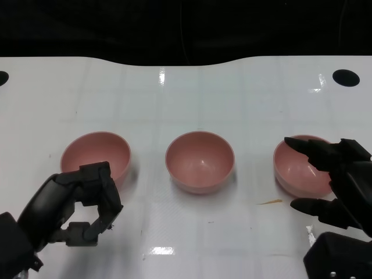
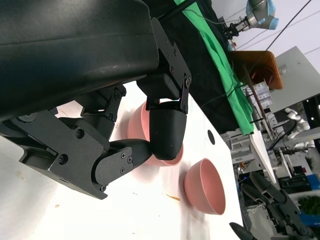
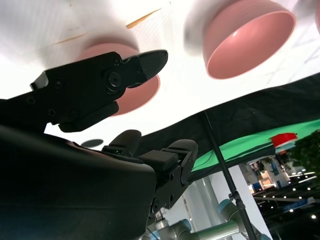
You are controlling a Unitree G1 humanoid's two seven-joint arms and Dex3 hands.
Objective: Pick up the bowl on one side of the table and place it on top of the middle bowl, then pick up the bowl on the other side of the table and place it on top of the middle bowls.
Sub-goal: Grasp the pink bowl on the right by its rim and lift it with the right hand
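Left robot hand (image 1: 81, 203) low over the near left of the glossy white bench (image 1: 186, 99), fingers curled inward around nothing, hovering just in front of the left pink round plastic bowl (image 1: 96, 156) and overlapping its near rim in the head view; contact with that rim impossible to confirm. Right robot hand (image 1: 334, 183) spread open, holding nothing, fingers (image 1: 302, 144) reaching over the far right part of the right pink round plastic bowl (image 1: 296, 165), thumb lower and apart from them, beside the bowl's near edge. Touching or merely hovering above that bowl: cannot tell.

Three matching bowls set in a row running left to right across the bench, well apart from one another. Middle pink round plastic bowl (image 1: 200, 161) between the other two, untouched. All three upright, mouths opening upward, bases on the bench; round, so no long axis to speak of. None stacked yet.

Small thin orange-yellow scrap (image 1: 270, 201) lying on the bench just in front of the right bowl, near the right thumb. Dark round hole (image 1: 346, 77) in the far right of the bench.
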